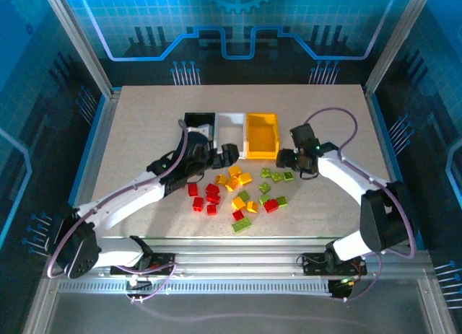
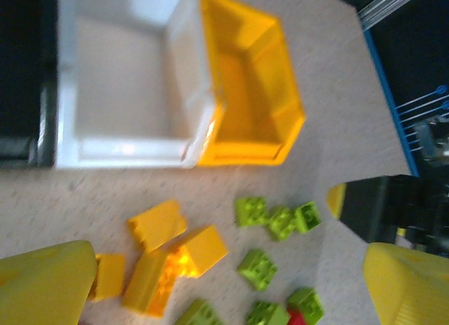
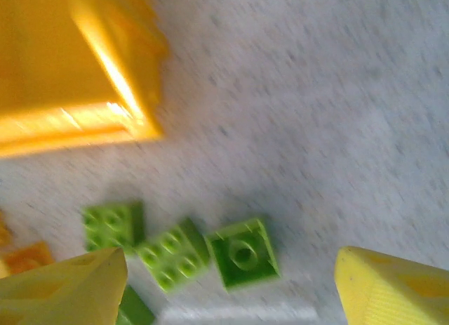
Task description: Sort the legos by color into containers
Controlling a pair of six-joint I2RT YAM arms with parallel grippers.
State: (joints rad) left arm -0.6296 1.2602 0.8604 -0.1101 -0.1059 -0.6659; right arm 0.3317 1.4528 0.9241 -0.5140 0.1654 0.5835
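Left tool: my left tool (image 2: 228, 269) stands wide open and holds nothing. Its fingers (image 2: 49, 283) hang over the yellow-orange bricks (image 2: 175, 255), just in front of the containers.
Right tool: my right tool (image 3: 228, 269) is open and empty too, its fingers (image 3: 393, 290) set either side of three green bricks (image 3: 242, 251) without touching them.
Where the legos are: all the legos (image 1: 242, 190) lie loose on the surface (image 1: 144, 132), just in front of the bins. The red bricks (image 1: 206, 197) are to the left, yellow-orange in the middle and green mostly to the right, with some mixing low in the heap.
Containers: black bin (image 1: 198, 121), white bin (image 2: 126, 153) and yellow-orange bin (image 2: 242, 153) are joined in a row. From my left wrist, the white and yellow-orange ones look bare inside; I cannot tell for the black.
Handling, my judgement: hard, stiff plastic and very light, so a brick will not crush. The smooth sides are likely slippery, and a small brick may skid or flip if one finger reaches it first.
Where to take hold: across two flat opposite side walls, low and square-on, never over the studs. I should choose a brick standing apart, since neighbours lying close could get pinched along with it.
Look: glossy little blocks, square or oblong, with round studs on top. Several lie tilted or leaning on each other.
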